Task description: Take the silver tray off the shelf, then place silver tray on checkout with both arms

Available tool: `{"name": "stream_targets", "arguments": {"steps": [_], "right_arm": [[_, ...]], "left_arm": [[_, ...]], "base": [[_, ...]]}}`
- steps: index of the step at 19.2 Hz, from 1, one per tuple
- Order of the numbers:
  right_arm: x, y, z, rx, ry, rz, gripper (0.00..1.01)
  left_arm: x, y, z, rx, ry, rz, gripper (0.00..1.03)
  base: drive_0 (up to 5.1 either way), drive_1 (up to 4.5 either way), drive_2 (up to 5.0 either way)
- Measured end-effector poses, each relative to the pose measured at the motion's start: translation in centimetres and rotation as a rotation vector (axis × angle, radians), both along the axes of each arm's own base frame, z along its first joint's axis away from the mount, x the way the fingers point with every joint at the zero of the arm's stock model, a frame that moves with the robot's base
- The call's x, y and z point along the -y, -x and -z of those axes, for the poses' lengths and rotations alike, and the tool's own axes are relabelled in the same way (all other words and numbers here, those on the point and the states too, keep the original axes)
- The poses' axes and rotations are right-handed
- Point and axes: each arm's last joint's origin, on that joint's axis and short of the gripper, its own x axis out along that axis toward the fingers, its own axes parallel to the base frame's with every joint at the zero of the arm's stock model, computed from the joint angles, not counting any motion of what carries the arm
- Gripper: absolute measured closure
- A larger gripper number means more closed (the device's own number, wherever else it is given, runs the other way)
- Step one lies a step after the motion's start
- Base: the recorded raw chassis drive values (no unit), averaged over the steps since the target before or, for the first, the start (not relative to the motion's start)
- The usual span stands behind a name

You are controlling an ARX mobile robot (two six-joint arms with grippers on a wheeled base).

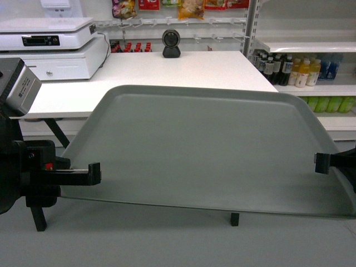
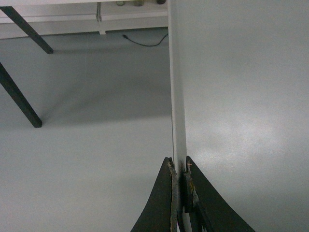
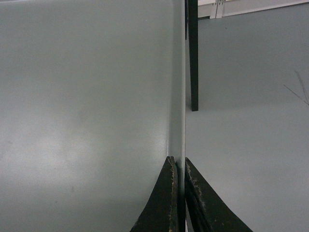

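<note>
Silver tray (image 1: pixel 206 150): wide, stiff, likely light and slick, held level in the air before the checkout counter (image 1: pixel 167 75); left gripper (image 1: pixel 95 173) and right gripper (image 1: pixel 321 163) jaws pinched on opposite side rims, the sensible holds.

Large matte grey-green flat tray (image 3: pixel 82 111) filling the left, its raised rim clamped between the black right gripper (image 3: pixel 180 170) fingers, thin black table leg (image 3: pixel 193 58) beyond the rim, grey floor (image 3: pixel 251 135) to the tray's right.

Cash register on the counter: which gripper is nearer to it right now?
Left. The left gripper clamps the silver tray at its left edge, below the cash register at the checkout's far-left end. The right gripper grips the opposite edge, across the tray.
</note>
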Motion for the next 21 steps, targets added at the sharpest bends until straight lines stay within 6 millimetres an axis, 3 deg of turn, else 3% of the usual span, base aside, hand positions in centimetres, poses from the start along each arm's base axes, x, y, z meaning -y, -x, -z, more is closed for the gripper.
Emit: {"name": "stream_targets", "arguments": {"steps": [21], "right_arm": [[0.01, 0.00, 0.03, -0.002, 0.001, 0.000, 0.98]], "left_arm": [[0.00, 0.00, 0.05, -0.003, 0.000, 0.001, 1.00]], "base": [[0.1, 4.44, -4.2]]}}
